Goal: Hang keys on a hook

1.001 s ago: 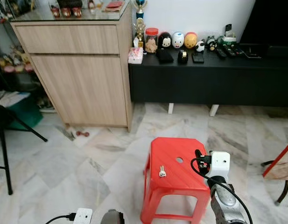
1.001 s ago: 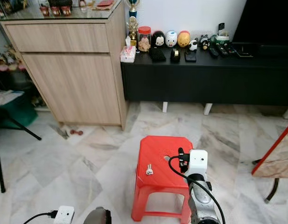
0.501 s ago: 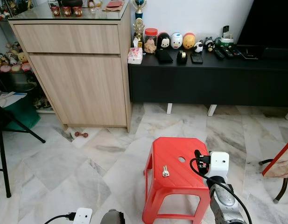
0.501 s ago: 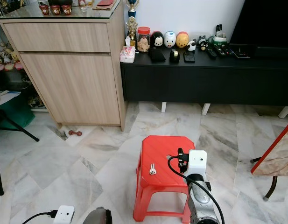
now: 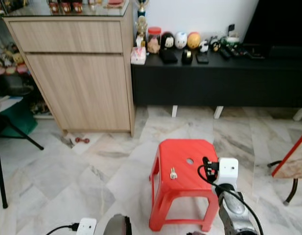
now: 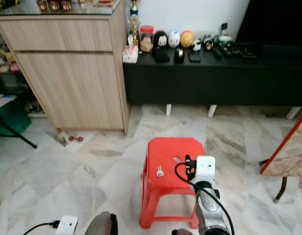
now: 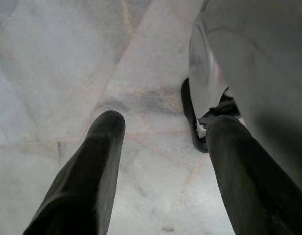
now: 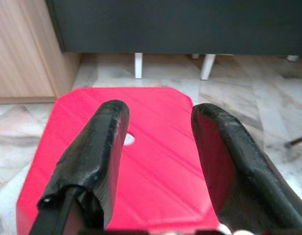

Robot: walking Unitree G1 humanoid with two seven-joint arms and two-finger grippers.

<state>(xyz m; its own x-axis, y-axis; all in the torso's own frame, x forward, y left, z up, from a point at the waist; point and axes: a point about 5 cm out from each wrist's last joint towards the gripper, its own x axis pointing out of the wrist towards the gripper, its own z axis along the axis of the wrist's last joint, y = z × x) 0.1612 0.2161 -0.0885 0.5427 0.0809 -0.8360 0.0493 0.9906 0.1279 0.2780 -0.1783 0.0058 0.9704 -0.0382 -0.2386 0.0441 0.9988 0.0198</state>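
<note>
Nothing moved; keys remain on stool.

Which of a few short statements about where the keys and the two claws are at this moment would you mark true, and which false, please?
1. The keys lie on the red stool. True.
2. The right claw is shut on the keys. False: its fingers are spread apart above the stool's seat, with nothing between them.
3. The left claw hangs over the marble floor with its fingers apart. True.
4. The stool stands on the black cabinet. False: it stands on the floor in front of the cabinet.
5. The keys lie on the side of the seat towards the robot's left, away from the seat's round hole. True.
</note>
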